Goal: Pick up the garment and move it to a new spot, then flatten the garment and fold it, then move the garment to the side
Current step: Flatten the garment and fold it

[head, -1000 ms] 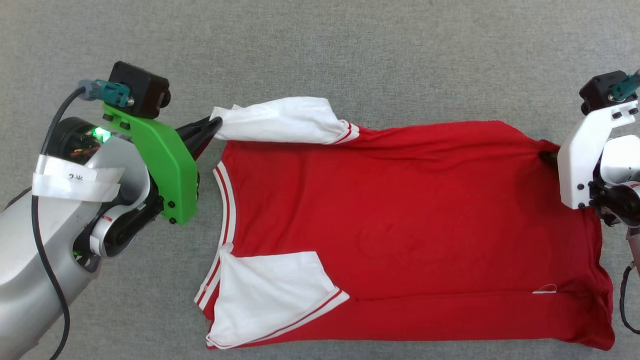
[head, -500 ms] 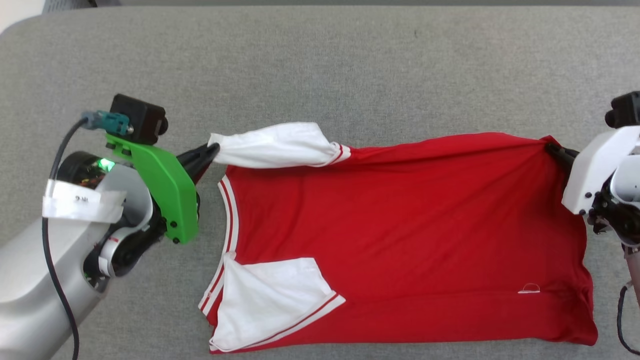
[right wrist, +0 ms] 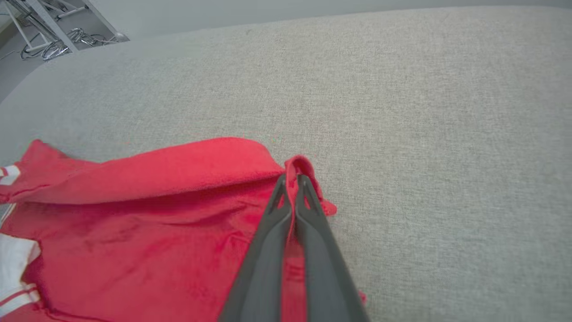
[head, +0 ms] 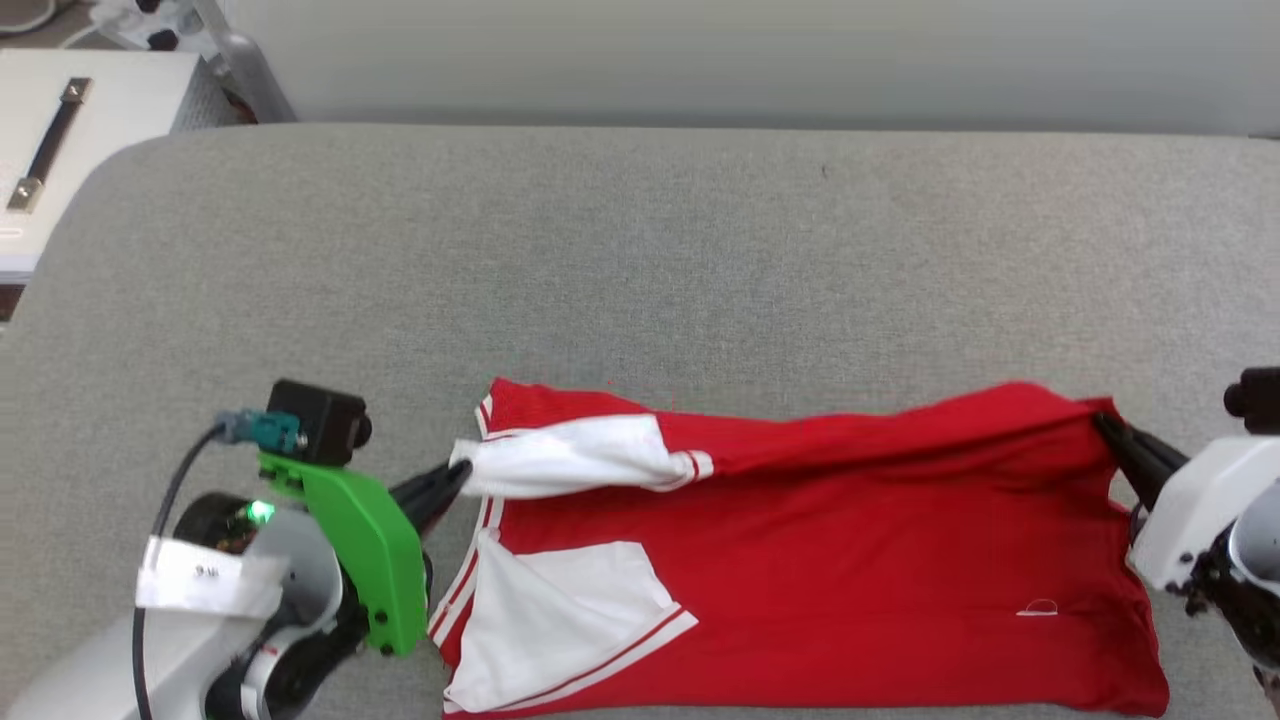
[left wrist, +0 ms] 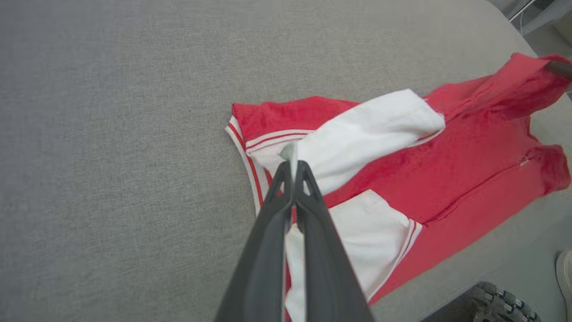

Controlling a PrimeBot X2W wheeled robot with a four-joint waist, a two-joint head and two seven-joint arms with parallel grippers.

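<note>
The garment (head: 850,540) is a red shirt with white sleeves and striped trim, spread on the grey padded table with its collar to the left. My left gripper (head: 458,475) is shut on the far white sleeve's tip (left wrist: 292,154) and holds it above the cloth. My right gripper (head: 1103,425) is shut on the far hem corner (right wrist: 297,167), lifting that red edge. The far edge of the garment (right wrist: 156,172) hangs raised between both grips. The near sleeve (head: 560,610) lies flat on the red body.
The grey table (head: 640,260) stretches wide behind the garment, its rounded far-left corner near a white cabinet (head: 60,150). Metal frame legs and cables (right wrist: 49,31) stand beyond the far edge. A dark tyre (left wrist: 500,302) shows below the table's near edge.
The head camera has tilted up, so the table's far edge came into view. My right gripper closed on the hem corner. Both grippers have raised the garment's far edge, which now folds over.
</note>
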